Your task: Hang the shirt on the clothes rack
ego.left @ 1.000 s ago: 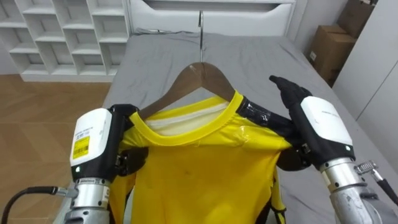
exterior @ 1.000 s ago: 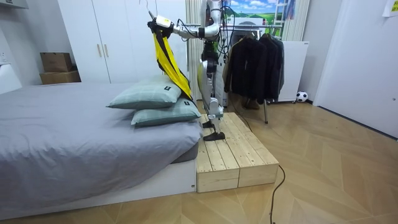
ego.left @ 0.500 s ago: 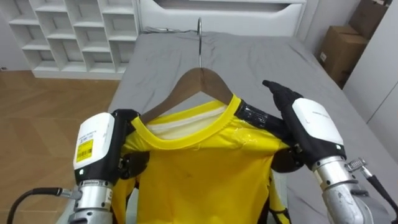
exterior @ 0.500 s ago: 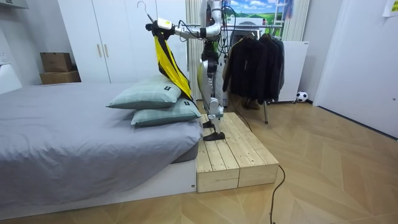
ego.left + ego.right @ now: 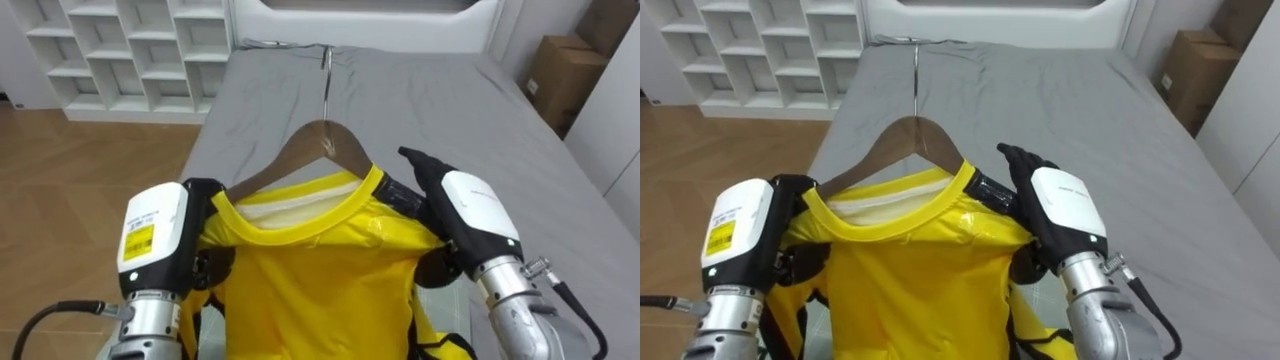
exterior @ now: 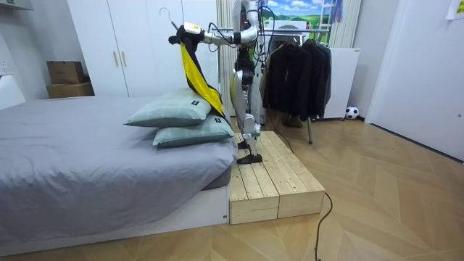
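Grey bed (image 5: pixel 430 100); yellow shirt (image 5: pixel 310 280) on hanger (image 5: pixel 325 140), gripped by left hand (image 5: pixel 160 240), right hand (image 5: pixel 470 210) open

Both arms up and out in front of you, forearms near parallel, wrists about straight.

Left robot hand (image 5: pixel 155 235): back facing up, dark fingers (image 5: pixel 203 188) curled over one shoulder of the bright yellow fabric shirt (image 5: pixel 320 275).

Right robot hand (image 5: pixel 470 208): back up, tilted inward. Fingers (image 5: pixel 418 163) lie forward over the other shoulder, thumb tucked beneath, not gripping it.

Room view: you stand upright, both arms reaching toward the room view's left.
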